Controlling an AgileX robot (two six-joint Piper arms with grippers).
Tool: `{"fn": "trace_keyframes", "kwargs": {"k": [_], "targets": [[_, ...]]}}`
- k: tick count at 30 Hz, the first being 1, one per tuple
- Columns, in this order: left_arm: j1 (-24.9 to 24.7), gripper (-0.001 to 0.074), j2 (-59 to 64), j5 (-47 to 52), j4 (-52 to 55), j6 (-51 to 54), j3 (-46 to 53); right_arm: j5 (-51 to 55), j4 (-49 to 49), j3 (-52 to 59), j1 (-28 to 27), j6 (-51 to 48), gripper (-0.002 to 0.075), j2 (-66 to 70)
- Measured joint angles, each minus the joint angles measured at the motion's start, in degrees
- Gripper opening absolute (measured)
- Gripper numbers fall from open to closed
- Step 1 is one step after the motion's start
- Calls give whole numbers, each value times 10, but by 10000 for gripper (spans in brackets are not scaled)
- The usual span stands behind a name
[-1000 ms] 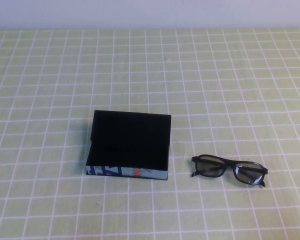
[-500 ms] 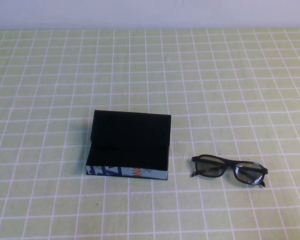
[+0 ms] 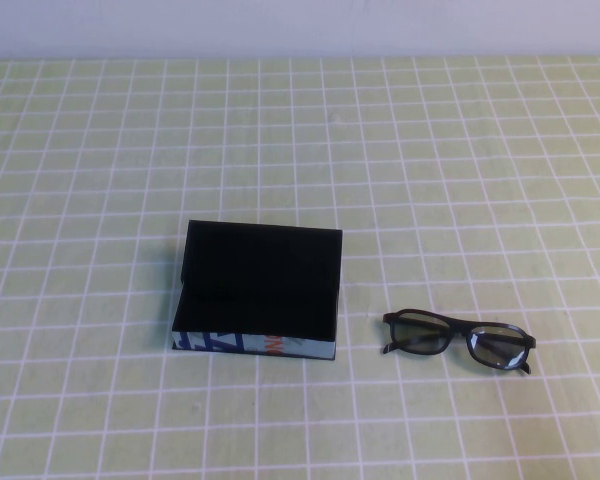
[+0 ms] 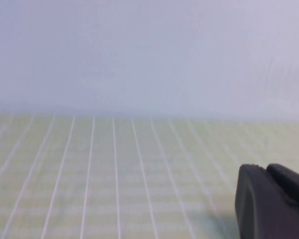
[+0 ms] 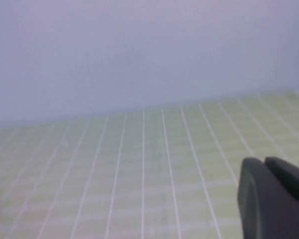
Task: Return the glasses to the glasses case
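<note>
The glasses (image 3: 457,340) lie flat on the worktop (image 3: 460,180) just right of the open case (image 3: 260,288), so a pinch may slip; both tools (image 4: 271,201) (image 5: 271,196) sit off-scene, grip unreadable.

The glasses case (image 3: 258,291), a rectangular black box with its lid raised at the far side and a light front edge printed blue and orange, sits left of table centre, while the black thick-framed glasses (image 3: 458,341) with greyish lenses lie folded near the case, toward the right edge.
</note>
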Motion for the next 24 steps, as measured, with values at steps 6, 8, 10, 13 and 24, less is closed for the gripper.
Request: {"fn": "trace_keyframes", "kwargs": {"k": [6,8,10,13,24], "targets": [[0,-3,0,-190,1,0,0,-149,0,0,0,0,-18,0],[0,-3,0,-220,1,0,0,-165,0,0,0,0,-18,0],[0,-3,0,-235,2,0,0,-171,0,0,0,0,-18,0],[0,-3,0,-241,2,0,0,-173,0,0,0,0,-18,0],[0,-3,0,-247,2,0,0,-179,0,0,0,0,-18,0]]}}
